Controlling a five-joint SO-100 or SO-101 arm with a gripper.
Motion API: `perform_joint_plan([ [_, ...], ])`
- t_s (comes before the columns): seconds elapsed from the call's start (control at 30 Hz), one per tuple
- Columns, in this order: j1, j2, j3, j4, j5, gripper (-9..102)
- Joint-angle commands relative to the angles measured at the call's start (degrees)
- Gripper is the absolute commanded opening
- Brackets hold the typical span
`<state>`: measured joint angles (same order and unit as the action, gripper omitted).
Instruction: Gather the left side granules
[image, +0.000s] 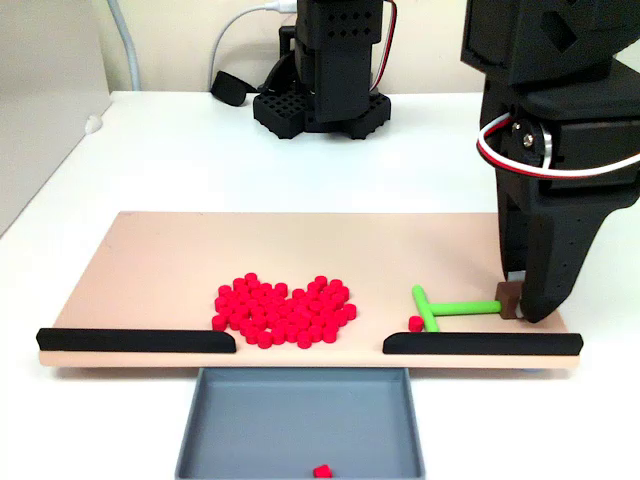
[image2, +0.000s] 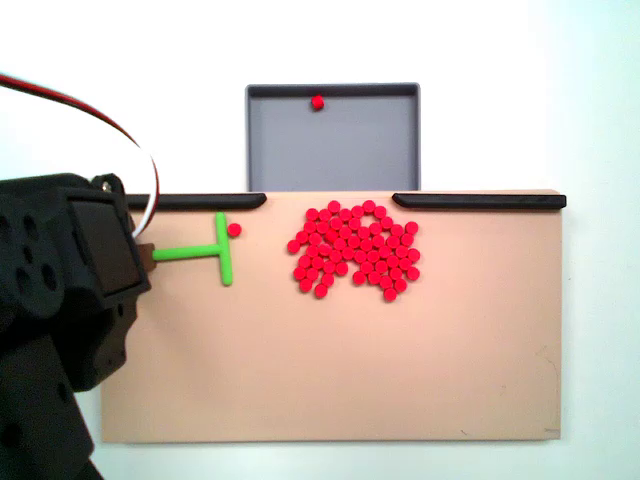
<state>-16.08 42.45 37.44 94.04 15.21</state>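
Sweeping is the step in hand, judged from how the tool lies. The hand (image: 518, 305) is closed on the brown end of the green T-shaped stick (image: 440, 308), whose crossbar rests flat on the tan board (image: 150, 270). One stray granule (image: 415, 323) lies just beside the crossbar, on the side facing the heap. The granules (image: 283, 310) themselves sit in one dense red heap near the middle of the board, well apart from the crossbar and close to the gap between the two black rails. A single red pellet (image2: 317, 101) already lies in the grey tray (image2: 290, 150) beyond that gap.

Most of the gathering therefore seems already done. The next move probably calls for pushing the crossbar against the stray granule, keeping it flat on the board, to sweep that granule toward the heap. If the bar tilts or lifts, the small cylinders could slip under it; a fast stroke could scatter the heap or roll pellets over the board's open edges. The rail beside the stray granule may help to trap it, and the crossbar is already behind that granule.

The board is smooth, pale and matt, lying on a white desk (image: 200, 150). Beyond the board in one fixed view stands a second black arm base (image: 320, 105) with a white cable (image: 240, 35), against a cream wall.
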Motion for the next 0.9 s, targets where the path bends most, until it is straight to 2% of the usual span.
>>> perform_joint_plan([
  [0.0, 0.88, -0.18, 0.35, 0.70, 1.14, 0],
  [0.87, 3.52, -0.79, 0.44, 0.79, 4.13, 0],
])
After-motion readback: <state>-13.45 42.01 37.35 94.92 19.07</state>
